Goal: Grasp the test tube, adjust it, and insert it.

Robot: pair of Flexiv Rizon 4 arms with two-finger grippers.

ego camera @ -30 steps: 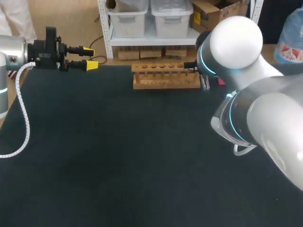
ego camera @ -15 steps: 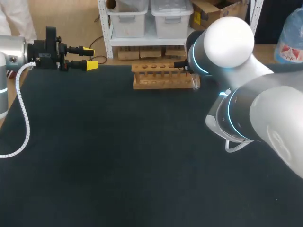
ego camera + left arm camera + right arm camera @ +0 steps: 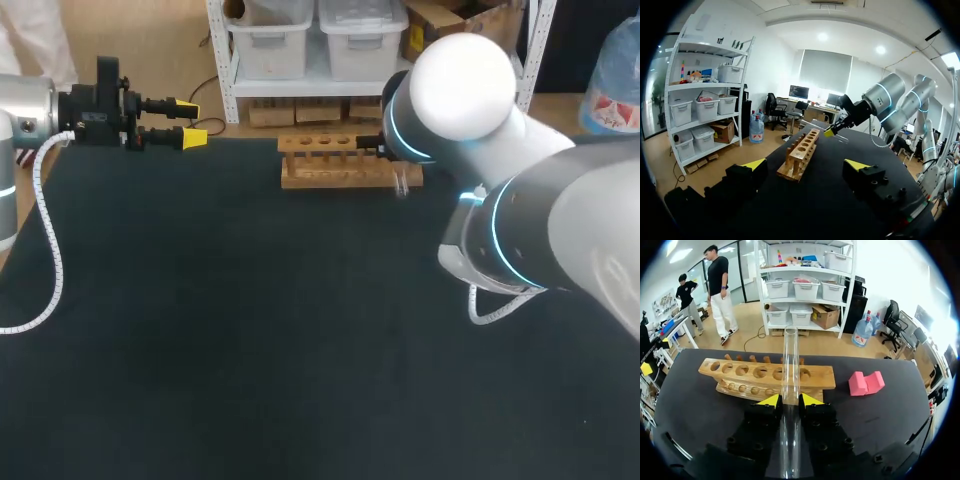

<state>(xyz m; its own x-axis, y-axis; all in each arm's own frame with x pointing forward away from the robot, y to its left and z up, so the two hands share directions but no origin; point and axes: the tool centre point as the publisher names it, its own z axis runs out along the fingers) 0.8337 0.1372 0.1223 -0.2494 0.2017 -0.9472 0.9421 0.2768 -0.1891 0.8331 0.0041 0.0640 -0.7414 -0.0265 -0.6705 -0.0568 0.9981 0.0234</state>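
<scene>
A clear glass test tube lies along my right gripper, whose yellow tips are shut on it from both sides. Its far end points over the wooden rack, above the holes near the rack's right end. In the head view the right arm covers the rack's right end, and only a faint bit of the tube shows below it. My left gripper hangs open and empty at the table's far left, well away from the rack.
A pink block lies on the dark mat to the right of the rack. The rack stands near the table's far edge. The white cable of the left arm hangs along the left side.
My right arm has swung left with the tube, from beside the rack's right end to over it. The left arm has not moved.
</scene>
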